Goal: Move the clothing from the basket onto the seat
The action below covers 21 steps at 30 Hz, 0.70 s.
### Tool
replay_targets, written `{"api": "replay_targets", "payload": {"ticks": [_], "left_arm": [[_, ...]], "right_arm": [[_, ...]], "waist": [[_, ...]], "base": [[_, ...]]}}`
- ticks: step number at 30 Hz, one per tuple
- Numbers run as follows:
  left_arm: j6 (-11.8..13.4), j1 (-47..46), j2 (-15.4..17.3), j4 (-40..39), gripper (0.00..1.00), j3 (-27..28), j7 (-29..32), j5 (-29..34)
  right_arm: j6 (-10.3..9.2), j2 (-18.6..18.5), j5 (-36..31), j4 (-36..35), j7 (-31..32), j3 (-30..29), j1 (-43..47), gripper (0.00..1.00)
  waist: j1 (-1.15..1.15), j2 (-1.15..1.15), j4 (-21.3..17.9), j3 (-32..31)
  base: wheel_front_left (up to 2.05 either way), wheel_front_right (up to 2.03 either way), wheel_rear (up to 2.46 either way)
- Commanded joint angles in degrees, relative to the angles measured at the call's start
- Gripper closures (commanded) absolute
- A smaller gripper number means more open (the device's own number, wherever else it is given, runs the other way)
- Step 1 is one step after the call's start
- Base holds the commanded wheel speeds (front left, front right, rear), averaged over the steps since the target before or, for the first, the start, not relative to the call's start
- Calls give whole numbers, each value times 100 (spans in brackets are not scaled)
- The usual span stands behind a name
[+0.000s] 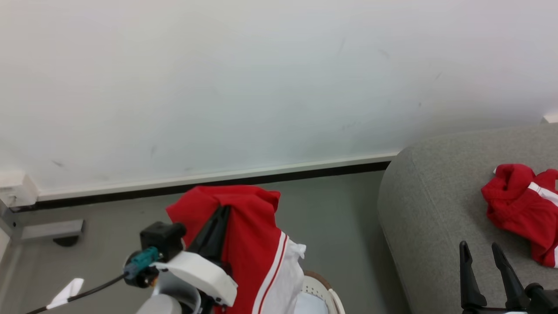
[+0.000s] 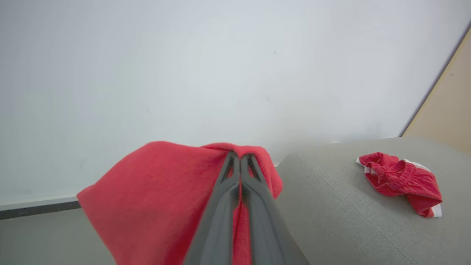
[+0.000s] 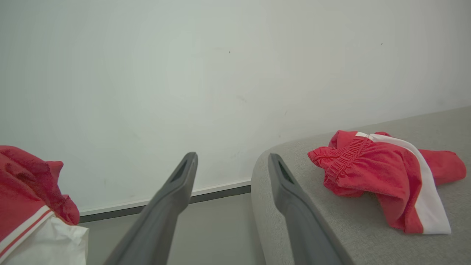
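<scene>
Left gripper pinching clothing, basket in head view

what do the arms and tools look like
The left tool and right tool each have two long dark grey tapering fingers, slotted near the tip. The left arm wears a white shell, a black block and a teal connector with a black cable.

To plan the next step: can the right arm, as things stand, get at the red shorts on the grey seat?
Probably yes: the right gripper is open and empty, and only bare seat lies between it and the red shorts.
</scene>
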Motion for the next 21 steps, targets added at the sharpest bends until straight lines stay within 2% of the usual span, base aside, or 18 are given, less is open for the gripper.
{"api": "replay_targets", "payload": {"ticks": [1, 10, 16, 21], "left_arm": [[58, 55, 79, -210, 100, 61, 41, -8], [446, -71, 314, -1454, 100, 321, 398, 12], [577, -15, 330, -1706, 100, 314, 538, 32], [585, 78, 314, -1767, 100, 252, 560, 10]], "right_arm": [[-13, -25, -12, 4, -13, -12, 95, 0], [-13, -22, 4, 78, -13, 50, 355, 0], [-13, -31, -30, 72, 7, 330, 288, 0], [-13, -255, -21, -96, 69, 713, 193, 0]], "waist": [[2, 0, -3, -133], [2, 0, -80, -447], [2, 0, -152, -483], [2, 0, -167, -460]], "base": [[0, 0, 0], [0, 0, 0], [0, 0, 0], [0, 0, 0]]}}
